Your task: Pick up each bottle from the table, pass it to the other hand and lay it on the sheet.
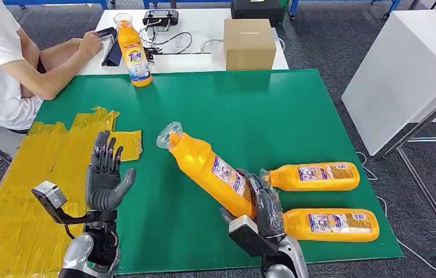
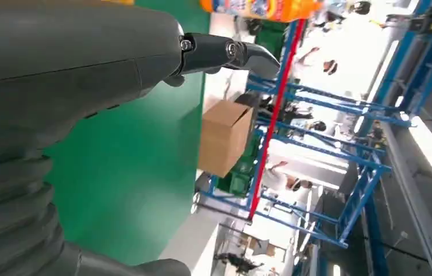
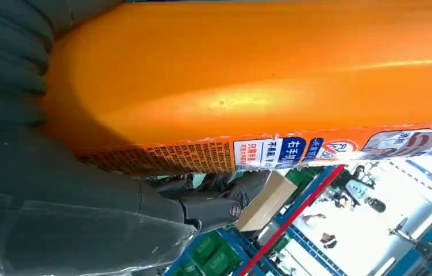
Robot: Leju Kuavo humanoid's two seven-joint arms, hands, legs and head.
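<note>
My right hand (image 1: 265, 205) grips an orange bottle (image 1: 210, 169) by its lower body and holds it tilted above the green mat, its clear cap toward the left; the same held bottle (image 3: 259, 75) lies against the hand (image 3: 87, 201) in the right wrist view. My left hand (image 1: 105, 176) is raised, fingers spread and upward, holding nothing, near the yellow sheet (image 1: 24, 197). Two more orange bottles (image 1: 314, 176) (image 1: 330, 225) lie on the mat at the right. A fourth bottle (image 1: 133, 52) stands upright at the mat's far edge. The left wrist view catches my left hand (image 2: 87, 69) and the upright bottle.
The green mat (image 1: 233, 110) covers the table. A cardboard box (image 1: 249, 43) and cables sit on the white table behind it. A person in a white shirt (image 1: 1, 63) sits at the far left with a hand near a phone. A white panel (image 1: 401, 63) stands at the right.
</note>
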